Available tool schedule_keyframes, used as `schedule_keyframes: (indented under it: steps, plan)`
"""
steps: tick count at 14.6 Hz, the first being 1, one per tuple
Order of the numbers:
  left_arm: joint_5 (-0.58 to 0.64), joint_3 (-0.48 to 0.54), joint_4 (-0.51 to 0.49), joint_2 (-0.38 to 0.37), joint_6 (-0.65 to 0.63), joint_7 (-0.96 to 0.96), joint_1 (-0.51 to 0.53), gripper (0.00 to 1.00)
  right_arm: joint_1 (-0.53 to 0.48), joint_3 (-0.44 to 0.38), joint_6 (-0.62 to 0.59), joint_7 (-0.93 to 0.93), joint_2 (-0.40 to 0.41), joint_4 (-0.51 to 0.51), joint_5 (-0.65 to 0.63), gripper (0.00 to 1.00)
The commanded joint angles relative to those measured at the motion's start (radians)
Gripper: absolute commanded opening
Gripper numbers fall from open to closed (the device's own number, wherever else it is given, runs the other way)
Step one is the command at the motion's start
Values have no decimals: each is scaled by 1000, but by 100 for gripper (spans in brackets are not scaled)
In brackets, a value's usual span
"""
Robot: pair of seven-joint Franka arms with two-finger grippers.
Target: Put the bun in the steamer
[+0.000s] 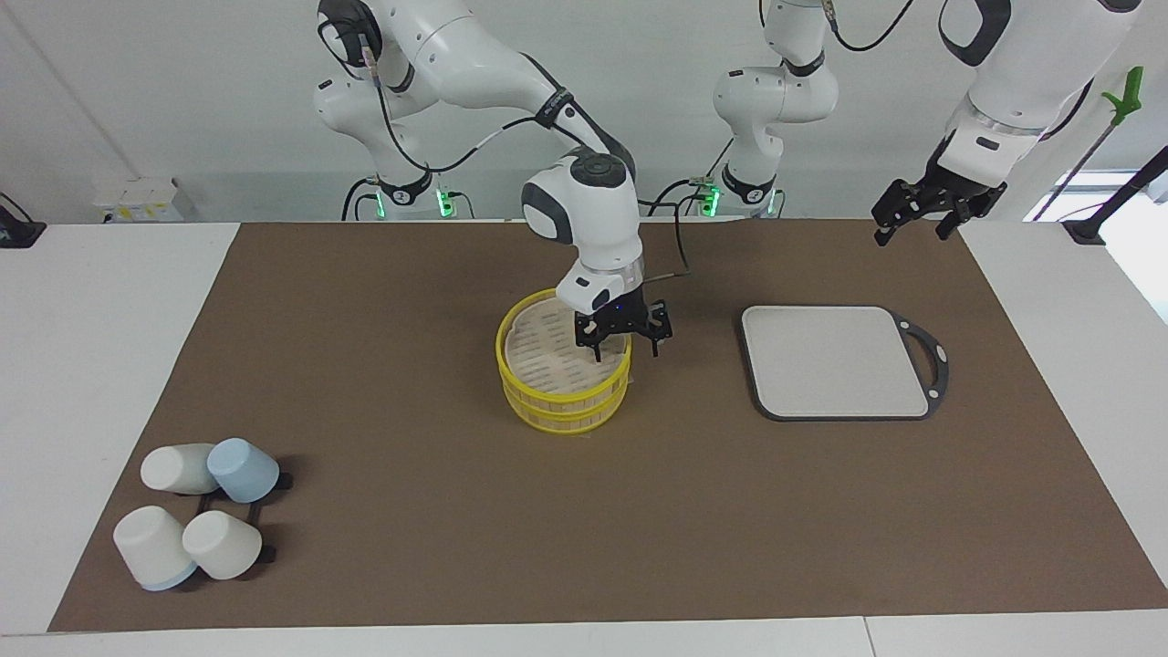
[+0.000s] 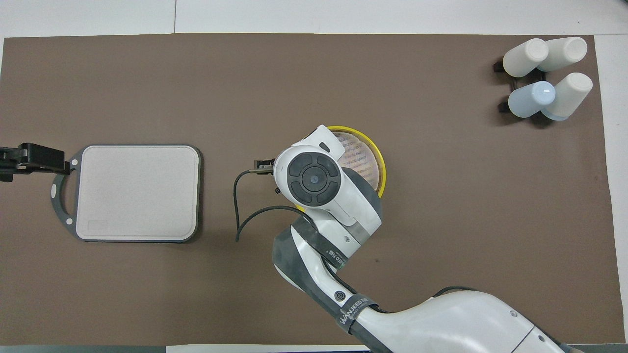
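Observation:
The steamer, a round two-tier basket with yellow rims and a pale slotted top, stands mid-table; in the overhead view my right arm covers most of it. My right gripper hangs low over the steamer's edge toward the left arm's end, its fingers spread open with nothing visible between them. The bun does not show in either view. My left gripper is open and empty, raised by the grey board's handle end; it also shows in the overhead view.
A flat grey board with a dark handle ring lies bare toward the left arm's end. Several white and blue cups lie on a black rack at the corner farthest from the robots, toward the right arm's end.

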Motion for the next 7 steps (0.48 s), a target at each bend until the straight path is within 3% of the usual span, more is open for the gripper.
schedule_keyframes:
  steps: [1,2,4,7]
  plan:
    - [-6,-2,-12,-18,-2,19,11,100,0,0,-125,-11,7,93,-49,100]
    - [-6,-2,-12,-18,-2,19,11,100,-12,4,-222,-30,14,160,-120,100]
    - [-6,-2,-12,-18,-2,19,11,100,-38,4,-395,-94,3,260,-138,100]
    - [-6,-2,-12,-18,-2,19,13,100,-183,6,-541,-368,-101,258,-77,100]
